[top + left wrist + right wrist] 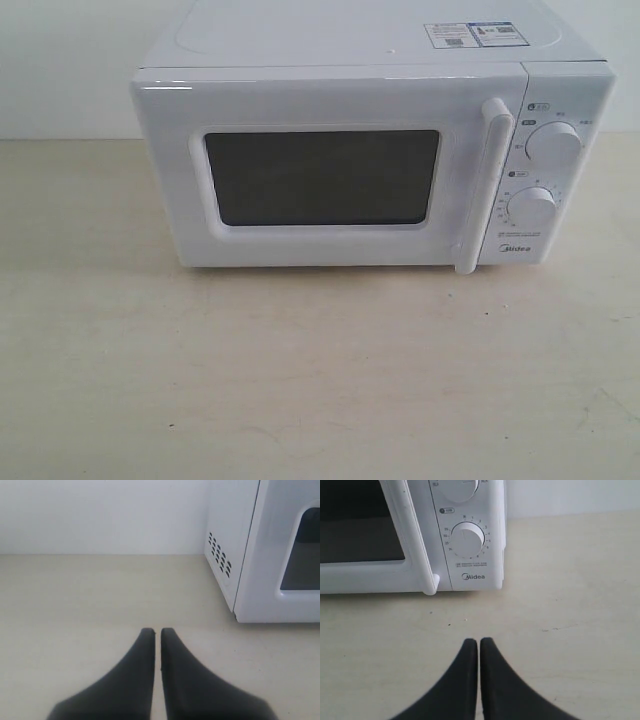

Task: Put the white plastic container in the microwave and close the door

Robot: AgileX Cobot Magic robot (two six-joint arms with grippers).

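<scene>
The white microwave [370, 160] stands at the back of the table, its door [330, 170] shut, with the dark window and the vertical bar handle [483, 185] facing me. The white plastic container is out of view. Neither arm shows in the exterior view. In the left wrist view my left gripper [157, 631] is shut and empty over bare table, short of the microwave's vented side [220, 555]. My right gripper [478, 641] is likewise shut with nothing in it, above the table in front of the lower knob [466, 539] and the Midea logo.
The beige tabletop [300, 380] stretches in front of the microwave and to both sides. A white wall [70, 60] runs behind. Two stickers [472, 36] lie on the microwave's top.
</scene>
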